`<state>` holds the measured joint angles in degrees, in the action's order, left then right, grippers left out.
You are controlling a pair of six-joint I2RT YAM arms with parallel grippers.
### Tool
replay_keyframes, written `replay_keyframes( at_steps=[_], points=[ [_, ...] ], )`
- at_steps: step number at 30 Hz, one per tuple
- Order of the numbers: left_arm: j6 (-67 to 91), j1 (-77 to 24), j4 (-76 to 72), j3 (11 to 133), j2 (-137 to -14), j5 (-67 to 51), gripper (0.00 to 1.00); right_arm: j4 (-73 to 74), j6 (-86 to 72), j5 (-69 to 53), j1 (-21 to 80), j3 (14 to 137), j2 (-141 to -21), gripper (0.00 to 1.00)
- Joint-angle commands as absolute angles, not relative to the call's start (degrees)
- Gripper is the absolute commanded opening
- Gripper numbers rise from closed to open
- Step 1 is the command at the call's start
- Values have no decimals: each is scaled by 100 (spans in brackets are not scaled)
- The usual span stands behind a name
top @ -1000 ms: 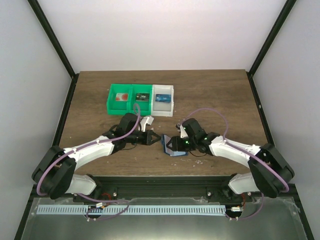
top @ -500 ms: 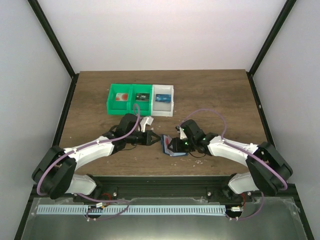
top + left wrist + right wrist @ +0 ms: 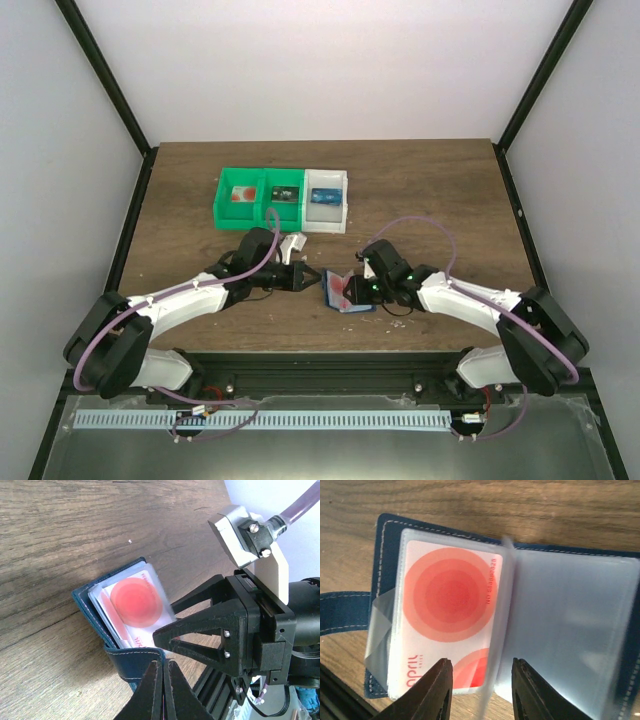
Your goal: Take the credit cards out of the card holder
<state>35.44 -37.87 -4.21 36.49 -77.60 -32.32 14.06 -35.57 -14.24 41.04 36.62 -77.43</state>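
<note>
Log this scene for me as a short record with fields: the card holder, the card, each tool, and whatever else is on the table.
card holder: open on the wooden table, navy with clear pockets
credit card: red-circled, inside a clear pocket
left tool: shut, apparently pinching the holder's strap
right tool: open, astride a clear pocket leaf
far side: green bin and white bin, small items inside

green bin (image 3: 240,219), white bin (image 3: 325,225) on wood table (image 3: 430,195)
</note>
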Motion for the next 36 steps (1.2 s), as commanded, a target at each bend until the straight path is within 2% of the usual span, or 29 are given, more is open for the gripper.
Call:
replay_keyframes(
  at_steps=[1,4,18,29,31,36],
  points=[
    [3494,-3774,-487,3582,-7638,-3188,0,1837,-3428,-844,4148,3918,-7554,35],
    [3489,-3778,-474,3548,-7630,-3131,0,1961,-3394,-645,4148,3943,-7513,37],
    [3290,-3771,90,3517,-7392,-2392,0,2405,-3431,-240,4147,4363,-7381,33],
    [3356,-3768,428,3320,-7138,-1811,0,1356,-3721,-1186,4148,3953,-7683,30],
    [3409,-3773,531,3325,-7062,-1659,7,1287,-3721,-1183,4146,3946,-7789,29],
    [3655,-3772,304,3254,-6923,-1731,31,977,-3666,-1434,4148,3896,-7977,28]
  ],
)
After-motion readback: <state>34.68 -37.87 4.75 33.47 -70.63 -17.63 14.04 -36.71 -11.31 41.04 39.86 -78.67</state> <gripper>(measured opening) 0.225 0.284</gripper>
